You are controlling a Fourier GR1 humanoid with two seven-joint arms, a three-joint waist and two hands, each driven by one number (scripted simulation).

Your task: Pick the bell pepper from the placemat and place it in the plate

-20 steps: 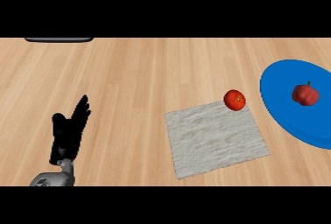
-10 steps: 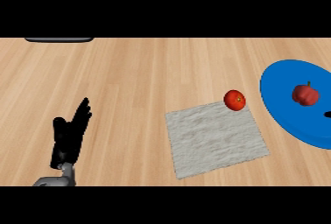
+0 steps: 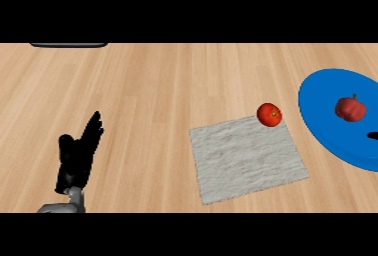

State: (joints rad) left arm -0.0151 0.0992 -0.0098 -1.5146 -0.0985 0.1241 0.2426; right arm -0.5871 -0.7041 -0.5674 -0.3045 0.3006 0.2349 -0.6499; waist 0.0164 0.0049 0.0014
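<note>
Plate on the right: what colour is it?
Plain blue plate, seen in the head view, with a red bell pepper lying on it.

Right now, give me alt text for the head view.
A red bell pepper lies on a blue plate at right. A second red fruit sits at the grey placemat corner. The open left hand rests lower left.

Blue plate, red bell pepper, red-orange tomato, grey-white speckled placemat, light wood-grain counter
</note>
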